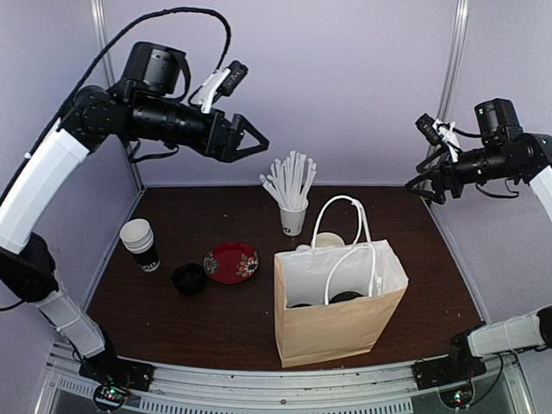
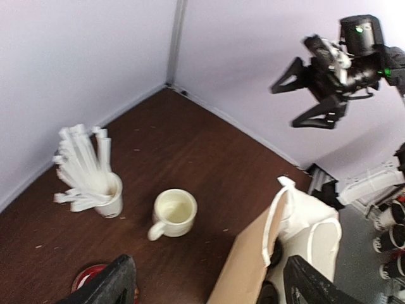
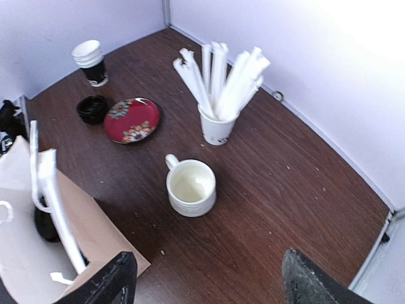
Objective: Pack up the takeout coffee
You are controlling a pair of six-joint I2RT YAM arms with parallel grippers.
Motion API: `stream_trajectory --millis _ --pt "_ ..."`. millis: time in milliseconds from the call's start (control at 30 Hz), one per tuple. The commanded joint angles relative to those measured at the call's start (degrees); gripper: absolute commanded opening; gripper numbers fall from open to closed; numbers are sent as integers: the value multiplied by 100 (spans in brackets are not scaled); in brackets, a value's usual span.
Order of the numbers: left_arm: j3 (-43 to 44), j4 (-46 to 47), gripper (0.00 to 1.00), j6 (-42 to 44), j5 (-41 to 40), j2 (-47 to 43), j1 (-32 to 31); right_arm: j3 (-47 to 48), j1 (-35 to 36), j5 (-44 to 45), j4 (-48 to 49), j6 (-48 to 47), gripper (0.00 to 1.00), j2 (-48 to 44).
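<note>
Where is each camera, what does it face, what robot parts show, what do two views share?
Top external: above, behind the bases, looking down at the table; both arms, left gripper and right gripper open aloft.
Left wrist: high, facing right and down; own fingertips, plus the right gripper.
Right wrist: high, facing down; own fingertips.
Shared: wrist views both show mug, straw cup, paper bag.
</note>
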Motion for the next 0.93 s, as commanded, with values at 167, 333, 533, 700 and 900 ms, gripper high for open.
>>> stream_trajectory --millis 167,333,533,700,900 --pt "-1430 -192 86 776 -1345 -1190 125 -396 87 -1976 -1404 -1574 78 -644" --pt "-2139 -68 86 655 -1370 -1453 129 -550 479 -1747 -1241 -1437 72 -454" --pt "-2616 30 90 455 -2232 -1810 140 -601 552 -596 297 113 86 -478" --pt "-3152 289 97 480 -3706 -2224 155 -648 530 1474 1541 1441 96 -425" --pt "-3809 784 98 450 -4312 -2474 211 -878 512 1839 1883 1735 96 -372"
